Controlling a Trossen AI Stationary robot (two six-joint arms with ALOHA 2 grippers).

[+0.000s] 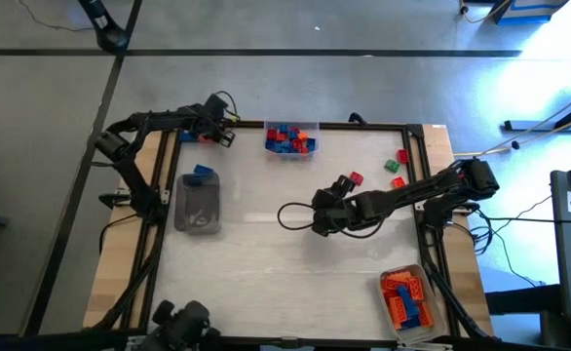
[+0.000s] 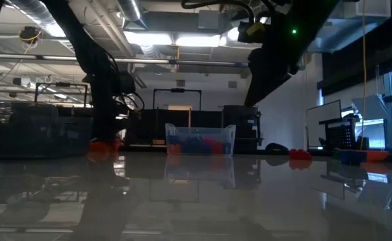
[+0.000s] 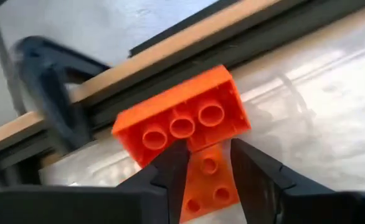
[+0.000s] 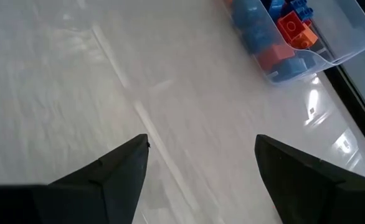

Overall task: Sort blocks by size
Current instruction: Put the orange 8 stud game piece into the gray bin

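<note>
Two orange blocks (image 3: 189, 130) at table's far-left corner, by the rail (image 3: 189, 46) | left gripper (image 3: 208, 163) closing around lower block, grip not yet firm | right gripper (image 4: 201, 158) open, mid-table | advice: centre fingers, squeeze squarely, lift straight to avoid snagging upper block.

From overhead we look straight down on the whole desk (image 1: 295, 224). At desk height we look level across it toward the clear tray (image 2: 200, 139) at its far edge, also seen from above and from the right wrist. The left wrist camera sits very close to orange blocks (image 3: 189, 124); the right wrist camera looks down from higher.
</note>
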